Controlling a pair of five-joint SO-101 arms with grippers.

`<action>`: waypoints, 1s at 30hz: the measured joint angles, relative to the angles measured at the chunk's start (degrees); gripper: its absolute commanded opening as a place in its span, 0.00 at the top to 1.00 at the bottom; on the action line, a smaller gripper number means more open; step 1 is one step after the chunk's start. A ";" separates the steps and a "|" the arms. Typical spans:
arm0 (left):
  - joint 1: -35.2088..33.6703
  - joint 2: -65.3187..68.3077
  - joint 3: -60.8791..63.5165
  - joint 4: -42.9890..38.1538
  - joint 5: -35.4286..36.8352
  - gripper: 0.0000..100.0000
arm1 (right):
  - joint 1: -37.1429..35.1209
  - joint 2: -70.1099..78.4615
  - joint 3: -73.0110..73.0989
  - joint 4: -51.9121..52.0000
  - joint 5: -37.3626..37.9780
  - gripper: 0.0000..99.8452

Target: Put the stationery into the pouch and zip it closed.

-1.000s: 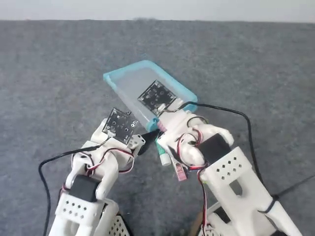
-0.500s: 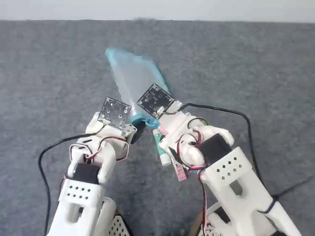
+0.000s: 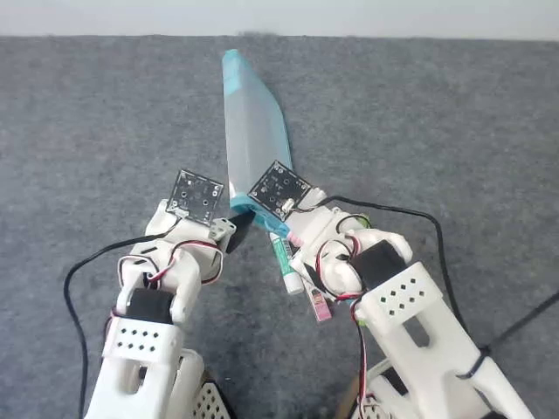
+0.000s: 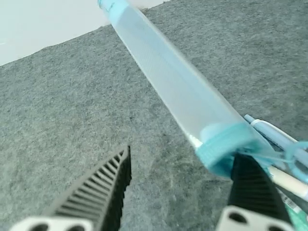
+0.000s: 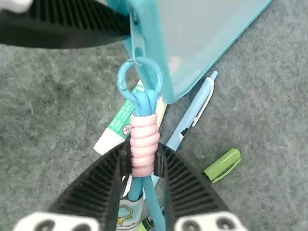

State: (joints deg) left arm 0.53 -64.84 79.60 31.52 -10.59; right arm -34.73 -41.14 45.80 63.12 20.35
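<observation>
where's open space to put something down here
Bare mat lies left of the pouch and right of it, out to the mat's edges. It is crowded between the arms: stationery lies under the right pincer, which clamps the zip cord.

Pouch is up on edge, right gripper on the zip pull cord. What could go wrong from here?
1. The right gripper clamps only the pull cord; the left gripper is open beside the pouch, so a tug may drag the whole pouch rather than run the zip.
2. The blue pen and green cap lie loose by the pouch's end; swinging it could scatter them.
</observation>
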 measured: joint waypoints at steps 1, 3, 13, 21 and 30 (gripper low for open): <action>-0.09 0.00 0.00 0.09 0.00 0.69 | 0.00 0.09 0.09 -0.26 0.00 0.99; -0.09 0.00 -0.79 2.02 0.00 0.69 | 0.00 0.70 0.09 -1.14 -0.09 0.99; 3.78 -3.87 -10.29 23.03 -0.53 0.69 | 2.90 12.57 -0.09 -3.25 -2.64 0.99; 3.16 -13.80 -8.35 23.21 -0.53 0.69 | 4.66 10.02 -0.79 -3.25 -3.16 0.99; 6.15 -14.51 -8.35 23.21 0.62 0.69 | 1.58 11.87 -20.57 6.77 -6.59 0.99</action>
State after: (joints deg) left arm 6.68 -79.34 71.25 54.73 -9.98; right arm -33.14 -29.27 25.23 69.89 13.76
